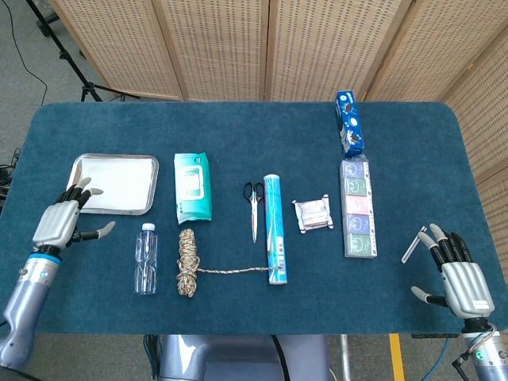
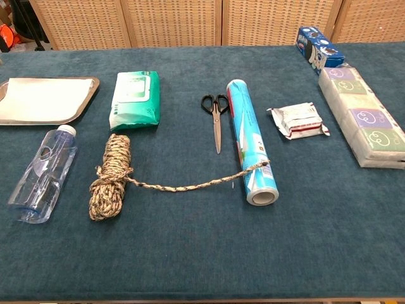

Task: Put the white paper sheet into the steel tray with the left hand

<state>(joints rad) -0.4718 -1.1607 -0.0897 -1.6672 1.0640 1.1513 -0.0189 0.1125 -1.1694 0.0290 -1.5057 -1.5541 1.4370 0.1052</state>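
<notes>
The white paper sheet (image 1: 111, 181) (image 2: 44, 98) lies flat inside the steel tray (image 1: 148, 198) (image 2: 90, 90) at the table's left. My left hand (image 1: 62, 224) hangs near the table's left edge, below and left of the tray, fingers spread and holding nothing. It does not show in the chest view. My right hand (image 1: 456, 270) is at the front right corner, fingers apart and empty.
A clear bottle (image 1: 145, 257), a rope coil (image 1: 186, 251), a green wipes pack (image 1: 192, 186), scissors (image 1: 253, 205), a blue roll (image 1: 275, 228), a small packet (image 1: 312, 214), tissue packs (image 1: 357, 208) and a blue box (image 1: 350, 121) lie across the table.
</notes>
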